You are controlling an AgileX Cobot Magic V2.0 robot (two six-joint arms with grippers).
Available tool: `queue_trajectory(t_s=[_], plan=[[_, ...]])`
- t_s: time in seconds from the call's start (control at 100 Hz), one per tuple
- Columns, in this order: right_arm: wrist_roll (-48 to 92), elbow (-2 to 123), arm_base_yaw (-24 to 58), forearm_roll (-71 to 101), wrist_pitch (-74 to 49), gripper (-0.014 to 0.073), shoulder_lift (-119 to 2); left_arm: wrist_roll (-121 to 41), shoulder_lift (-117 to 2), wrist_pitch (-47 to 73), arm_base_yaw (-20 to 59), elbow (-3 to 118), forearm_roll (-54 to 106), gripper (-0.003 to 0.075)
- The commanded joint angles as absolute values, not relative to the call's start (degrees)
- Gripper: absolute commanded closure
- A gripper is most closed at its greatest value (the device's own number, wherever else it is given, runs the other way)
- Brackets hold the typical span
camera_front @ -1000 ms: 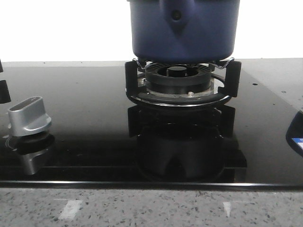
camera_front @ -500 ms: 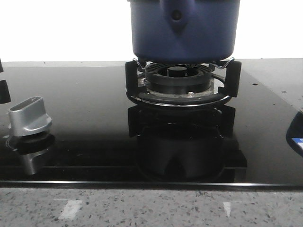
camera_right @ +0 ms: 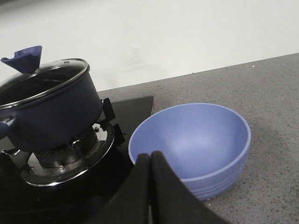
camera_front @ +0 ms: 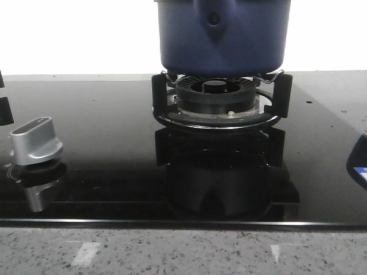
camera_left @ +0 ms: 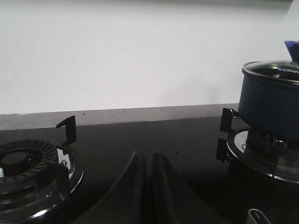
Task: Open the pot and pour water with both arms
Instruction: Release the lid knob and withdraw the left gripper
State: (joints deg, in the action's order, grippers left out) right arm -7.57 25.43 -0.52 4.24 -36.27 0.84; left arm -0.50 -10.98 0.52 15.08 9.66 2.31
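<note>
The dark-blue pot [camera_front: 221, 34] sits on the black burner ring [camera_front: 218, 100] at the back centre of the hob. A glass lid [camera_right: 44, 77] with a blue handle [camera_right: 23, 58] covers it. In the left wrist view the pot [camera_left: 271, 105] stands off to one side, well away from my left gripper [camera_left: 147, 156], which is shut and empty above the black glass. My right gripper [camera_right: 150, 157] is also shut on nothing. It hovers between the pot [camera_right: 51, 114] and a light-blue bowl [camera_right: 191, 140]. Neither gripper shows in the front view.
A silver knob [camera_front: 35, 140] stands on the black glass hob [camera_front: 114, 114] at the left. A second burner [camera_left: 28, 168] lies near my left gripper. The bowl rests on the grey speckled counter [camera_right: 271, 102], and its edge [camera_front: 358, 163] shows at the far right.
</note>
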Motion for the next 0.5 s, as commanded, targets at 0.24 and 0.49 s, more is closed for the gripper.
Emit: queue_trajectory(t_s=[0.24,0.49], plan=[[-6.99,26.66,-0.53,4.15,-31.98,0.0668,1.5,2.32,-0.64,-2.32,9.01,-1.49,0.0,0.074],[-6.99,26.66,-0.53,4.15,-32.08,0.0668,1.5,2.17,1.77,12.22,1.96,-1.85,-1.08,0.074]])
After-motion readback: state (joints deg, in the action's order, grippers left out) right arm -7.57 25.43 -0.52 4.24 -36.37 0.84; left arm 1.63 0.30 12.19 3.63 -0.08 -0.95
